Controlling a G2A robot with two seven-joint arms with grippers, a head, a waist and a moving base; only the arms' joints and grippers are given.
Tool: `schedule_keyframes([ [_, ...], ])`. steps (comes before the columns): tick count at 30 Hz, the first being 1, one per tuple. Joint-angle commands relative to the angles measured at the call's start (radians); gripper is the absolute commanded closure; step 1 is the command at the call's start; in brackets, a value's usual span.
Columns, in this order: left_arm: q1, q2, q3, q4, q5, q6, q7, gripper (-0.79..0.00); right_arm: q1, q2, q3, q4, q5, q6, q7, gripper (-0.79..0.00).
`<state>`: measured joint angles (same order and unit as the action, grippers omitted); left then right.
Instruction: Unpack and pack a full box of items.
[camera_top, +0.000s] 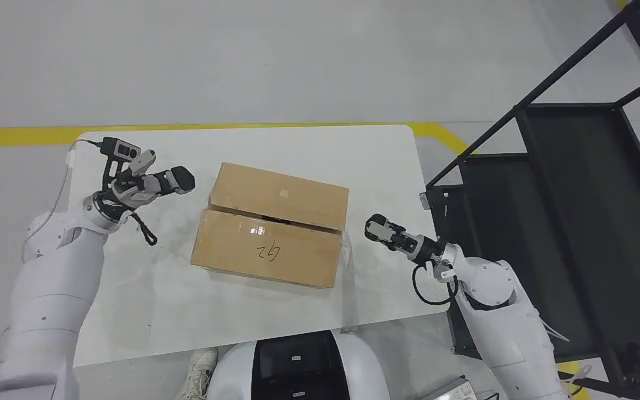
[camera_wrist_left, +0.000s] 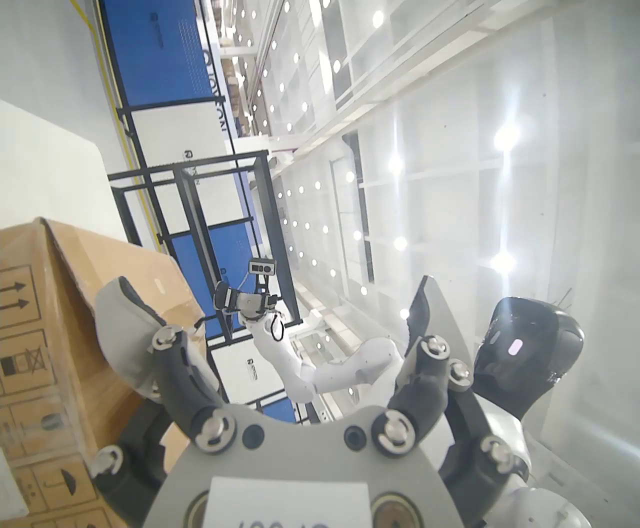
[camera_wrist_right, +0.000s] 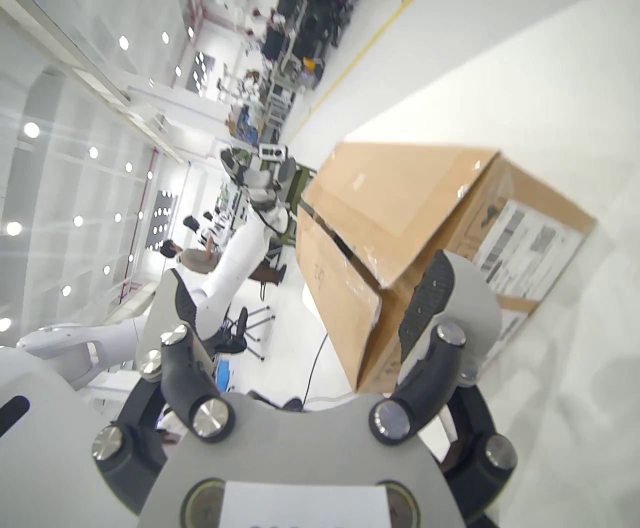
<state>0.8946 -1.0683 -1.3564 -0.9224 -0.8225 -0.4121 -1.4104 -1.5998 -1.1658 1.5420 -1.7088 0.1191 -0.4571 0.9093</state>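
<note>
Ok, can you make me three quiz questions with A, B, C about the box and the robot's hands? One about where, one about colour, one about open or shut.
1. Where is the box?
A. on the floor
B. on the table, between the left gripper and the right gripper
C. held up in the air

2. What colour is the box?
A. brown
B. blue
C. green

3. How are the two grippers?
A. both shut on the box
B. both open, holding nothing
C. one open, one shut

Answers:
1 B: the top view shows the box on the white table with a gripper at each side.
2 A: it is plain brown cardboard.
3 B: each wrist view shows the fingers spread apart with nothing between them.
</note>
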Motion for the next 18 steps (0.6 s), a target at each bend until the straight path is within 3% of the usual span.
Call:
schedule_keyframes([
  [1, -0.003, 0.009, -0.012, -0.016, 0.023, 0.038, -0.035, -0.785, 0.001, 0.006, 0.003, 0.003, 0.007, 0.001, 0.075, -0.785],
  [4, 0.002, 0.023, -0.04, -0.043, 0.006, 0.128, -0.126, -0.785, 0.001, 0.014, -0.002, 0.007, 0.023, 0.022, 0.155, -0.785],
  [10, 0.028, 0.06, -0.065, -0.095, 0.047, 0.126, -0.124, -0.785, 0.011, 0.019, -0.022, 0.013, 0.098, 0.048, 0.22, -0.785],
  [18, 0.028, 0.06, -0.065, -0.095, 0.047, 0.126, -0.124, -0.785, 0.011, 0.019, -0.022, 0.013, 0.098, 0.048, 0.22, -0.785],
])
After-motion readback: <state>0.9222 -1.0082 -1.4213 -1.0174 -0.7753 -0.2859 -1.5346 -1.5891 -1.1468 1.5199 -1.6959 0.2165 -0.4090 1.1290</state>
